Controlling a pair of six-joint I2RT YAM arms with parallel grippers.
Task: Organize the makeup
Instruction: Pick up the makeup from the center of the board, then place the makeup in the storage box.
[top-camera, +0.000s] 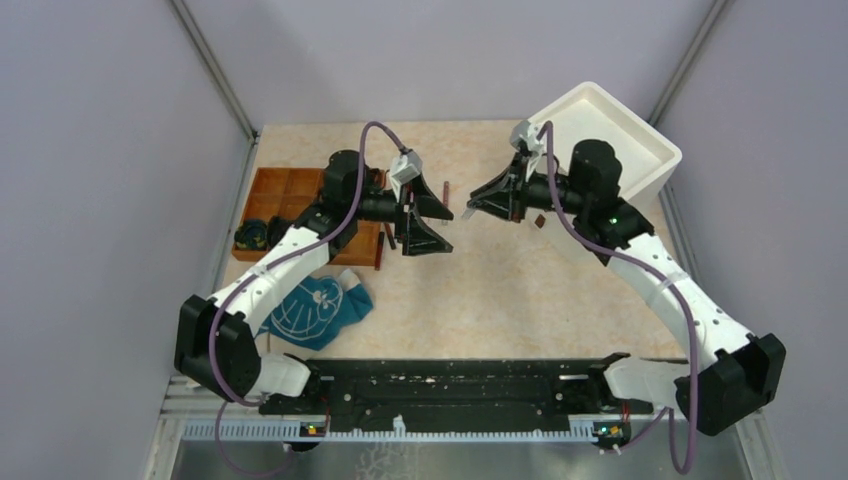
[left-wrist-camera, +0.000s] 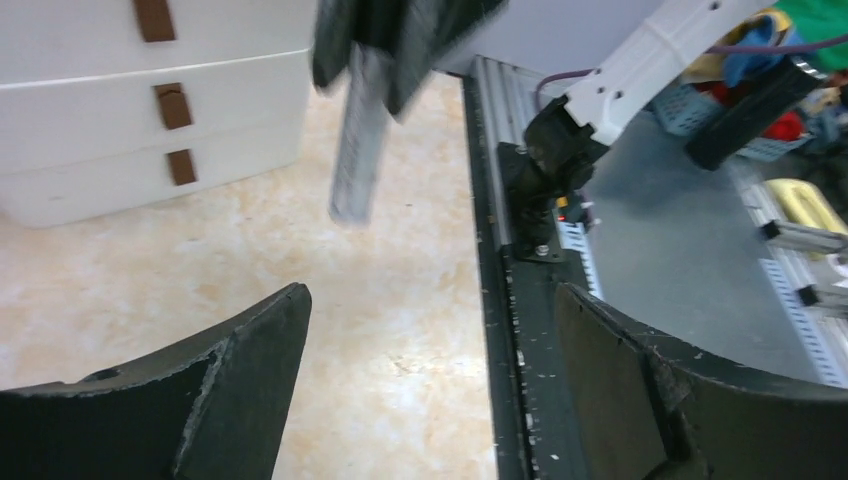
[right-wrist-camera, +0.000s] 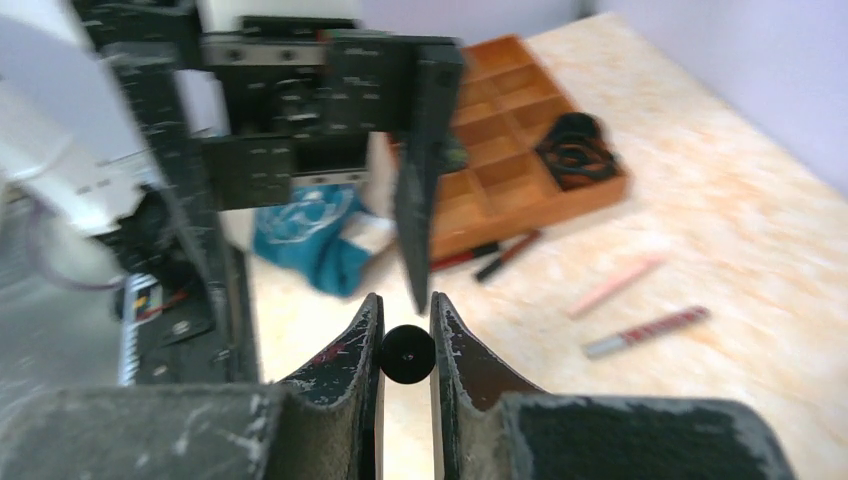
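The right pincer (right-wrist-camera: 405, 318) is clamped on a slim silver tube (left-wrist-camera: 355, 150), held above the tabletop (top-camera: 500, 290). Facing it, the left pincer (left-wrist-camera: 430, 298) stands spread wide apart, near the wooden tray (top-camera: 285, 185).

Left claw (top-camera: 440, 226) gapes wide, facing the right claw (top-camera: 472, 204) pinched on a slim tube (right-wrist-camera: 406, 353).

The left arm (top-camera: 268, 282) and right arm (top-camera: 682, 295) wear white link shells between black joint housings, and a purple cable (top-camera: 362, 150) runs along each. A green light (top-camera: 612, 217) glows on the right arm. The left gripper (left-wrist-camera: 430, 300) and right gripper (right-wrist-camera: 405, 310) have broad black fingers (left-wrist-camera: 240, 380), scuffed and pale-flecked.
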